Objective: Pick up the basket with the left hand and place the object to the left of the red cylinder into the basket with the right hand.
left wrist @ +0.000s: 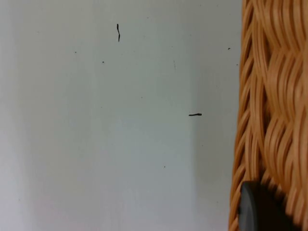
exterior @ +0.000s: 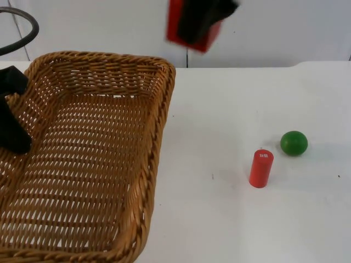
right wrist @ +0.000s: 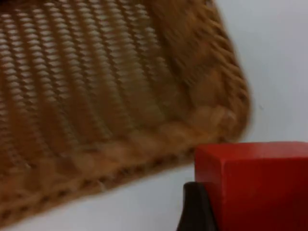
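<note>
Overhead, the right gripper (exterior: 201,23) hung above the far edge of the white table (exterior: 230,219), just right of the wicker basket's far right corner, its black fingers closed on a red block (exterior: 189,26); the block showed a flat face and sat tilted, its long side running roughly up and down in the top view, though blur hid its exact shape. In the right wrist view the red block (right wrist: 257,185) was clamped against a black fingertip (right wrist: 195,207), with the basket's (right wrist: 110,96) rim and woven floor below and beyond it. The basket (exterior: 88,159) lay large at the table's left side, its long axis running from the near edge toward the partition wall, open side up. The left gripper (exterior: 12,112) gripped the basket's left rim, one black finger inside the wall; in the left wrist view a fingertip (left wrist: 257,209) pressed against the weave (left wrist: 274,96). The red cylinder (exterior: 261,168) stood upright well right of the basket, with a green ball (exterior: 294,143) just beyond and to its right, apart from it
</note>
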Motion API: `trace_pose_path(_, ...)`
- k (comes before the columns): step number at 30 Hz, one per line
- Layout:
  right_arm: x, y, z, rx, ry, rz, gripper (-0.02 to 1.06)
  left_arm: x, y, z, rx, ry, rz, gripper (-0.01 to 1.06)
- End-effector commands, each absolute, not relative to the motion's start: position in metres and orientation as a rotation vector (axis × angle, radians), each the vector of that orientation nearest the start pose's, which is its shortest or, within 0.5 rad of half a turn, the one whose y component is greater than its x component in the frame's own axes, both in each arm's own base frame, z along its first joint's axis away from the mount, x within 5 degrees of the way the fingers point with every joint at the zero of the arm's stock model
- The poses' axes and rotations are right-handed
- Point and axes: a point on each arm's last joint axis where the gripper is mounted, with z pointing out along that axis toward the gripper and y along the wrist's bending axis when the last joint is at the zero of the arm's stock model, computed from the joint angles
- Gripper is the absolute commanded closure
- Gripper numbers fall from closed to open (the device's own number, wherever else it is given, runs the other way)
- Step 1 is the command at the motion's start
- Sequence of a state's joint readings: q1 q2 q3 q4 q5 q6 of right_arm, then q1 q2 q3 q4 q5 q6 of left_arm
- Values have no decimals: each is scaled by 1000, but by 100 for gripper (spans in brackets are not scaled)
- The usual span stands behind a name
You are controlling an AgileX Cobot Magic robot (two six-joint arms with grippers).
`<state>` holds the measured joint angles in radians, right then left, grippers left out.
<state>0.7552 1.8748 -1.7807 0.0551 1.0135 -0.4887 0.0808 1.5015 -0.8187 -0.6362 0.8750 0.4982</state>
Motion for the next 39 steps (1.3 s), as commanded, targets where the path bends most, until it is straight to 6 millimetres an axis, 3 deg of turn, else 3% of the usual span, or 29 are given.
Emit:
trace_pose_path(1, 299, 307, 318, -1510, 2082, 193, 105, 258, -22, 211, 10, 2804, -697, 105)
trace_pose_path(5, 286, 341, 296, -1581, 2024, 221, 105, 258, -22, 211, 10, 2804, -697, 105)
trace_pose_path(11, 280, 365, 295, -1563, 2006, 343, 105, 258, -22, 211, 10, 2804, -697, 105)
trace_pose_path(23, 282, 373, 283, -1555, 2021, 374, 105, 258, -23, 211, 8, 2804, -703, 105)
trace_pose_path(31, 286, 379, 256, -1584, 2083, 385, 105, 258, -23, 211, 8, 2805, -704, 105)
trace_pose_path(36, 286, 379, 254, -1587, 2088, 384, 104, 258, -23, 211, 8, 2805, -704, 105)
trace_pose_path(39, 286, 380, 253, -1590, 2092, 383, 91, 258, -23, 211, 8, 2805, -704, 105)
